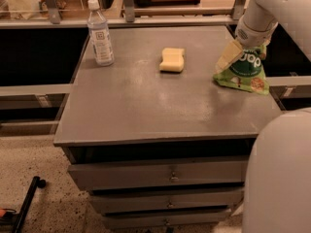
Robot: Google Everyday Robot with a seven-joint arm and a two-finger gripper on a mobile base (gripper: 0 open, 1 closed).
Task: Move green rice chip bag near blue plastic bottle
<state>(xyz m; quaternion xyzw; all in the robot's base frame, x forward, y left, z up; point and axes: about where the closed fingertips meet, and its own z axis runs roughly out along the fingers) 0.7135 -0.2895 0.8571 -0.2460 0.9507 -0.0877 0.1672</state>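
my tool (234,54) is at the top of the green rice chip bag (247,72) by the right edge of the desk (146,110), and i can't tell if it has hold of it. a weak hold could let the crinkly bag slip off that edge. the yellow sponge (173,59) lies between it and the blue plastic bottle (100,33), so a low bag may bump it.
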